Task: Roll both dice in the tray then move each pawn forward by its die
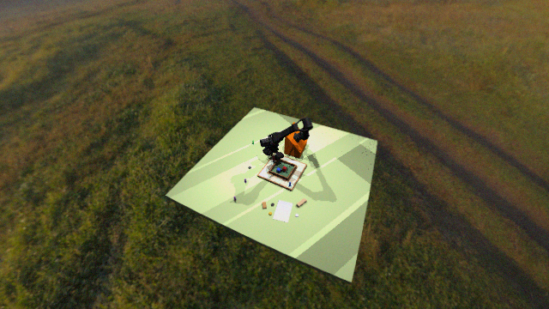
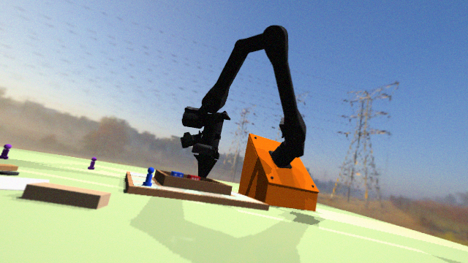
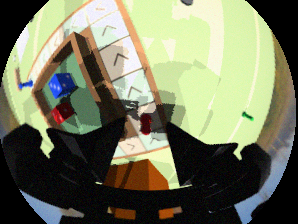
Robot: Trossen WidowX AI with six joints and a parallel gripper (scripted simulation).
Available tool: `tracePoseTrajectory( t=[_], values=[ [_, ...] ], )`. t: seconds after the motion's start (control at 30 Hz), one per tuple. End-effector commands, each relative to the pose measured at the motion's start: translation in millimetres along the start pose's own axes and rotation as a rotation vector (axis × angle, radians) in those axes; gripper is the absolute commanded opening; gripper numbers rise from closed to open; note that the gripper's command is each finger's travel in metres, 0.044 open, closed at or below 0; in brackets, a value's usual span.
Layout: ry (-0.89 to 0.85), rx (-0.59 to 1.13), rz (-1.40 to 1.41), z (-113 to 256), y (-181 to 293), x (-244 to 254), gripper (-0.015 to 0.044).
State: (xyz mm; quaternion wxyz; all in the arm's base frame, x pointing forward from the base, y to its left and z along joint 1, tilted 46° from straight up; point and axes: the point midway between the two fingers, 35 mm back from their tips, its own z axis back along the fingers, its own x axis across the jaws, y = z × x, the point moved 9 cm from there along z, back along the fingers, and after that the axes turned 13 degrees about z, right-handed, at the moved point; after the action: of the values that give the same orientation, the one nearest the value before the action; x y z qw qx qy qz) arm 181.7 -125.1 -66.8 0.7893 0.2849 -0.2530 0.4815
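My gripper [image 1: 277, 161] [image 2: 202, 176] [image 3: 145, 122] is open and low over the board [image 2: 164, 194] [image 3: 108, 31], beside the tray [image 2: 205, 186] [image 3: 95, 67]. The red pawn [image 3: 145, 124] appears to stand on the board's track between the spread fingertips; in the top and exterior views it is hidden. The blue die [image 1: 279, 170] [image 2: 177, 174] [image 3: 61, 85] and red die [image 1: 284, 169] [image 2: 194, 177] [image 3: 62, 113] lie in the tray. Their numbers are hard to read. The blue pawn [image 1: 290, 184] [image 2: 148, 177] [image 3: 26, 84] stands on the board's far side.
A green pawn [image 1: 253, 142] [image 3: 248, 116] and two purple pawns [image 1: 245, 180] [image 1: 235, 199] are off the board. A white sheet [image 1: 283, 211], wooden blocks [image 1: 301, 202] [image 1: 264, 205] and small discs lie beyond it. The orange base [image 1: 295, 145] [image 2: 285, 179] stands behind the board.
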Motion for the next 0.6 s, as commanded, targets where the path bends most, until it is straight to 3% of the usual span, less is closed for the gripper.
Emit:
tracePoseTrajectory(
  t=[0.0,0.07,0.17,0.3,0.57],
  values=[
    [0.001,0.0,0.001,0.3,-0.1,0.1,0.0394],
    [0.0,0.001,-0.002,10.4,-0.6,-0.2,0.044],
    [-0.004,0.006,-0.009,44.6,0.8,-0.5,0.044],
    [-0.004,0.006,-0.01,47.3,1.1,-0.5,0.044],
    [0.033,-0.007,0.204,58.4,-55.1,48.8,0.023]
  ],
)
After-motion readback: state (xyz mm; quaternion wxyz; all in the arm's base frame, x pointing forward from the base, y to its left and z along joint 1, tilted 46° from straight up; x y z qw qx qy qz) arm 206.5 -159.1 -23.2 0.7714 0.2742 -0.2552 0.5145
